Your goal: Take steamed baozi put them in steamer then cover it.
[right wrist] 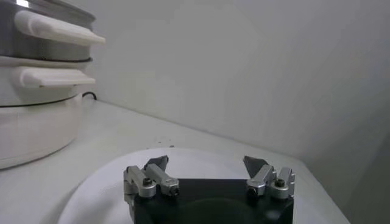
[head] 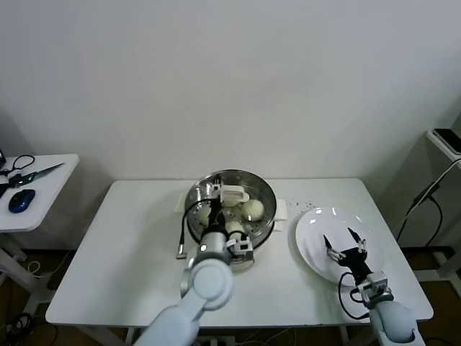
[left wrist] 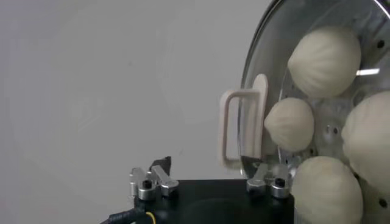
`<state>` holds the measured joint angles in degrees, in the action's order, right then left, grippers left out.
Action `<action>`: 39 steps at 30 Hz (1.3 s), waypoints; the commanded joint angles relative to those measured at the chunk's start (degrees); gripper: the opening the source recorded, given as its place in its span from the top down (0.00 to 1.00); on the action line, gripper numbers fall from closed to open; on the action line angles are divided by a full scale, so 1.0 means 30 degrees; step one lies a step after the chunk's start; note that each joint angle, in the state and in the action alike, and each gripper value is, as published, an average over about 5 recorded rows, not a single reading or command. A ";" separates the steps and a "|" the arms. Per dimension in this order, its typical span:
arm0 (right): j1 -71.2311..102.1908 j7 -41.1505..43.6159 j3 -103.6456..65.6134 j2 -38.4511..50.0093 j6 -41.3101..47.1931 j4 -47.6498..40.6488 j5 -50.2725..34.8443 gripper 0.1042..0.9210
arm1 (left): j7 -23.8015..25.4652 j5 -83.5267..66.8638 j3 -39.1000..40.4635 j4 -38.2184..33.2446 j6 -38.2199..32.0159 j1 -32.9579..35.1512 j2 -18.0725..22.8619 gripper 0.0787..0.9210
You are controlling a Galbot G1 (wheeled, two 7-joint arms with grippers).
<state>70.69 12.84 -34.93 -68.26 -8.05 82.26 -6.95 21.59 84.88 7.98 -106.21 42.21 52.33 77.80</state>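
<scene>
The steamer stands at the table's middle on its white pot base. The clear glass cover lies over it, with its white handle at the centre. Several cream-white baozi show through the glass. In the left wrist view the cover, its handle and the baozi are close. My left gripper is over the steamer, open, its jaws wide apart next to the handle. My right gripper is open and empty above the white plate.
White side handles stick out from the steamer. A side table at the left holds scissors and a blue mouse. Cables hang at the far right. The plate sits near the table's right front.
</scene>
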 commanded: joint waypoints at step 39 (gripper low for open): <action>0.0407 -0.0421 0.0462 -0.0351 0.0525 0.2172 -0.0708 0.12 | -1.0448 -2.7433 -1.6658 -0.1563 -1.4085 1.2197 0.0871 0.12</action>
<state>71.69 11.72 -33.64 -69.47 -5.90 87.87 -8.58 -7.32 16.90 -34.94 -116.63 14.40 85.50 77.16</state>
